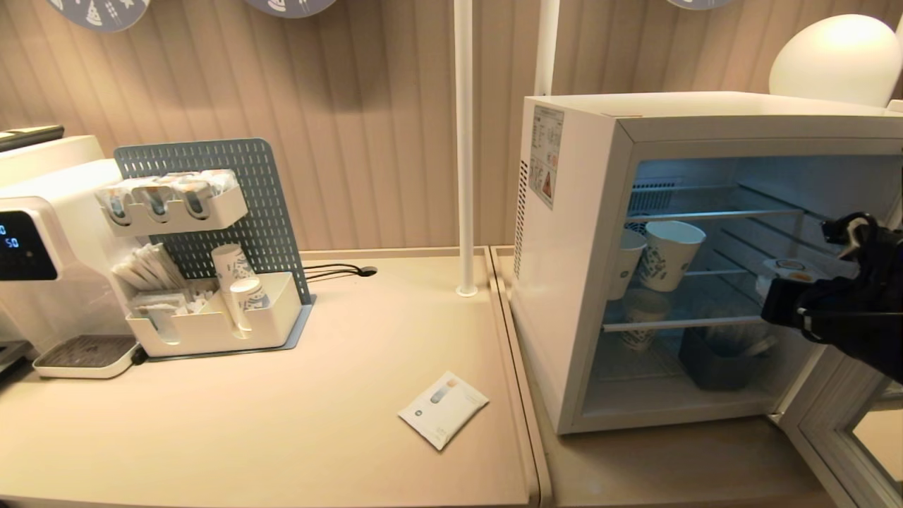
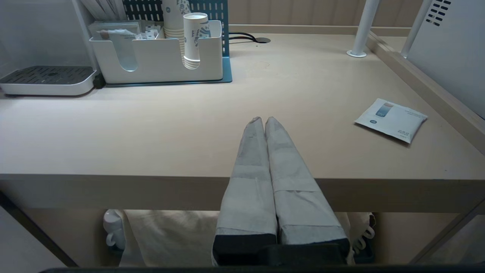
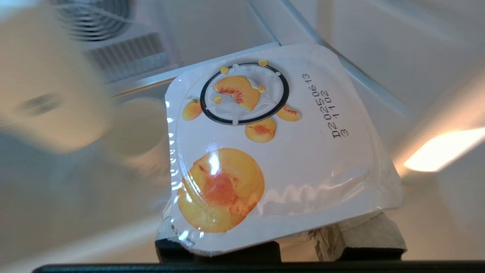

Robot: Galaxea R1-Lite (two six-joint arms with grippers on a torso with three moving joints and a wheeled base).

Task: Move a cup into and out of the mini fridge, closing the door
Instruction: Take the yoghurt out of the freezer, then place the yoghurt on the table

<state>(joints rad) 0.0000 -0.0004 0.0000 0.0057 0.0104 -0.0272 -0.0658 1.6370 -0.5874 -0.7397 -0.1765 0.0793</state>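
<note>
Right fingers (image 3: 280, 242) grip cup (image 3: 280, 148) inside mini fridge (image 1: 585, 233).

Beige counter (image 1: 282, 423) — sachet (image 1: 443, 408), mini fridge (image 1: 571, 282)

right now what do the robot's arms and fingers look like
The left gripper has two long tapered fingers wrapped in pale grey tape, set on a black base. The right gripper and its arm are black and bulky, with a small metallic part on top.
</note>
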